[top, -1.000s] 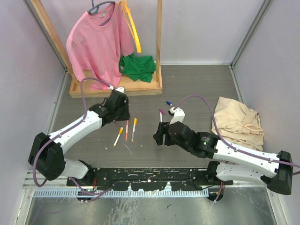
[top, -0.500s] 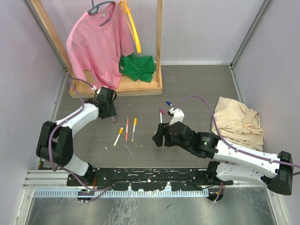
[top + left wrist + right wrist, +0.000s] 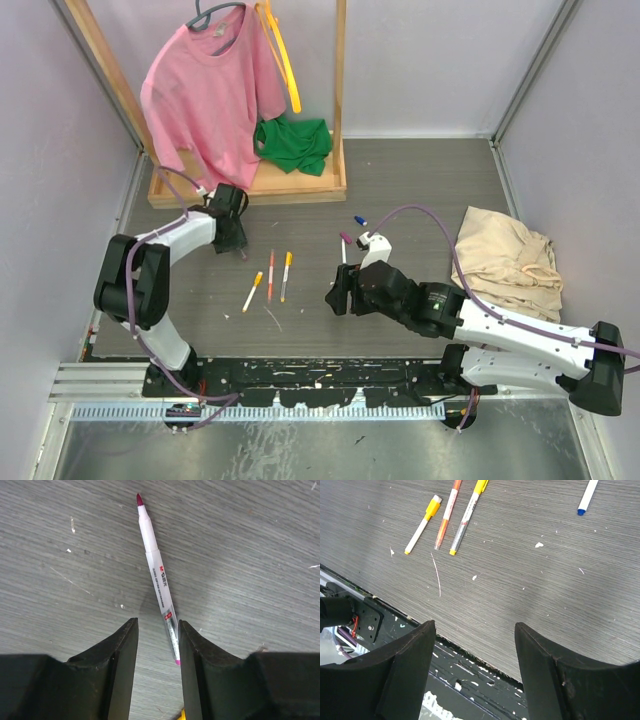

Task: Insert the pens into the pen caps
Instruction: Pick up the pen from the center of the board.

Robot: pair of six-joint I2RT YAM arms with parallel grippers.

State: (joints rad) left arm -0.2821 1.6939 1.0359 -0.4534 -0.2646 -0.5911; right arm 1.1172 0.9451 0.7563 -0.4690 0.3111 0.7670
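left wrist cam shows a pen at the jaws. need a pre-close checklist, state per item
1. Left jaws apart enough to take the pen: ok, a clear gap shows between them.
2. Red-tipped pen centred in that gap: not ok, it runs along one finger, off to the side.
3. Pen tip bare, ready for a cap: ok.
4. Matching cap located: ok, a magenta one lies on the table near the right jaws.
5. Right jaws open and empty: ok, nothing between them.
6. Other three pens out of the left arm's way: ok, they lie flat on the table between the arms.
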